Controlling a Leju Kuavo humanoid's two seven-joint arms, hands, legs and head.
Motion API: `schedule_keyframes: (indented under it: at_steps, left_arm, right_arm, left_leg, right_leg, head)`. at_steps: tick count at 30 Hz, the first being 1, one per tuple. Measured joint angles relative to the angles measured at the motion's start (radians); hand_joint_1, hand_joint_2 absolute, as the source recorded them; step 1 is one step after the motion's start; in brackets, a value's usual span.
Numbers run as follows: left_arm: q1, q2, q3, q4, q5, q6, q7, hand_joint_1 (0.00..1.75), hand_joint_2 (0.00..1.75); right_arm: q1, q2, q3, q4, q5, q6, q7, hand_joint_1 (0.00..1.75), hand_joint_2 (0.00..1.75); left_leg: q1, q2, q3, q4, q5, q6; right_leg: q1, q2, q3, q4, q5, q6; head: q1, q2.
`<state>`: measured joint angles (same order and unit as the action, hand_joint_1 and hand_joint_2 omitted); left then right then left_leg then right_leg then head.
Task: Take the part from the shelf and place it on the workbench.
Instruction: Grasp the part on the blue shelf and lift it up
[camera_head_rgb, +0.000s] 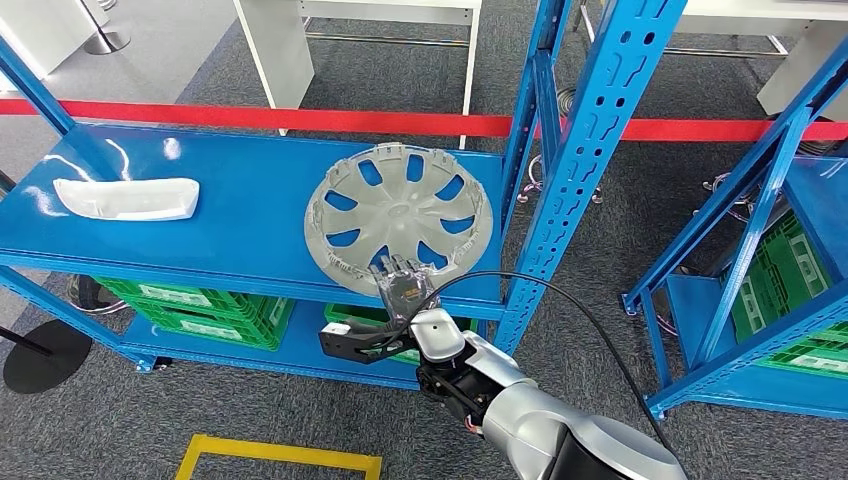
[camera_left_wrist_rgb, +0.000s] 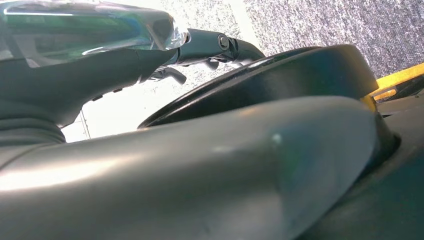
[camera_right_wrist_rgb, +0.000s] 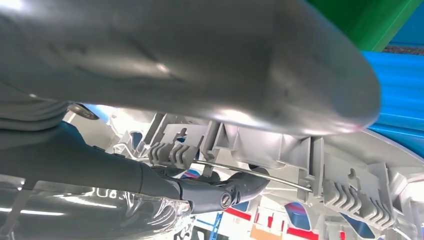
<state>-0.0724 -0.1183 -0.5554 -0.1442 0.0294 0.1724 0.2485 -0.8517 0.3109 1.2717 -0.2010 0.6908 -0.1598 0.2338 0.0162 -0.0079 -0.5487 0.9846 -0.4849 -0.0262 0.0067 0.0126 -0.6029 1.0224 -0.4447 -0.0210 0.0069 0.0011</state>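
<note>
The round silver plastic wheel cover (camera_head_rgb: 398, 219) is lying face-up at the front edge of the blue steel shelf (camera_head_rgb: 190, 245) — overhanging slightly, so the right hand (camera_head_rgb: 403, 287) is reaching for its near rim, fingers open — likely for lifting

The robot's right arm (camera_head_rgb: 560, 425) is shiny silver with a thin black cable (camera_head_rgb: 560, 292), and its right hand (camera_head_rgb: 400, 290) is grey with dark fingers (camera_right_wrist_rgb: 215, 192).
</note>
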Motion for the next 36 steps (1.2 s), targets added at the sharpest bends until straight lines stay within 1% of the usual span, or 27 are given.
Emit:
schedule_keyframes:
  at_steps: [5,9,13,18,33,35,36]
  left_arm:
    - [0.000,0.000,0.000,0.000,0.000,0.001,-0.002,0.00,0.00]
    - [0.001,0.000,0.000,0.000,-0.006,0.001,-0.006,0.00,0.00]
    - [0.001,0.000,0.000,0.000,-0.007,0.001,-0.008,0.00,0.00]
    - [0.001,0.000,0.000,0.000,0.002,0.001,-0.008,0.00,0.00]
    - [0.001,0.000,0.000,0.000,0.003,-0.002,-0.009,0.00,0.00]
    - [0.001,0.000,0.000,0.000,0.003,-0.002,-0.010,0.00,0.00]
    - [0.001,0.000,0.000,0.000,0.003,-0.002,-0.010,0.00,0.00]
  right_arm:
    - [-0.002,0.000,-0.006,0.000,0.001,-0.042,0.013,0.00,0.00]
    - [-0.007,0.000,-0.011,0.000,0.005,-0.016,0.035,0.00,0.00]
    - [-0.011,0.000,-0.013,0.000,0.010,0.034,0.058,0.00,1.75]
    - [-0.020,0.002,-0.030,0.000,-0.011,0.077,0.059,0.00,1.75]
    - [-0.029,0.004,-0.080,0.000,-0.031,0.142,0.061,0.01,1.75]
    - [-0.029,0.004,-0.082,0.000,-0.029,0.144,0.059,0.41,1.75]
    - [-0.029,0.004,-0.083,0.000,-0.028,0.145,0.058,0.83,1.75]
  left_leg:
    - [0.000,0.000,0.000,0.000,0.000,0.000]
    - [0.000,0.000,0.000,0.000,0.000,0.000]
    - [0.000,0.000,0.000,0.000,0.000,0.000]
    - [0.000,0.000,0.000,0.000,0.000,0.000]
    - [0.000,0.000,0.000,0.000,0.000,0.000]
    - [0.000,0.000,0.000,0.000,0.000,0.000]
    - [0.000,0.000,0.000,0.000,0.000,0.000]
  right_leg:
    - [0.000,0.000,0.000,0.000,0.000,0.000]
    - [0.000,0.000,0.000,0.000,0.000,0.000]
    - [0.000,0.000,0.000,0.000,0.000,0.000]
    - [0.000,0.000,0.000,0.000,0.000,0.000]
    - [0.000,0.000,0.001,0.000,0.000,0.000]
    - [0.000,0.000,0.001,0.000,0.000,0.000]
    - [0.000,0.000,0.001,0.000,0.000,0.000]
  head:
    - [0.000,0.000]
    - [0.000,0.000]
    - [0.000,0.000]
    - [0.000,0.000]
    - [0.000,0.000]
    - [0.000,0.000]
    - [0.000,0.000]
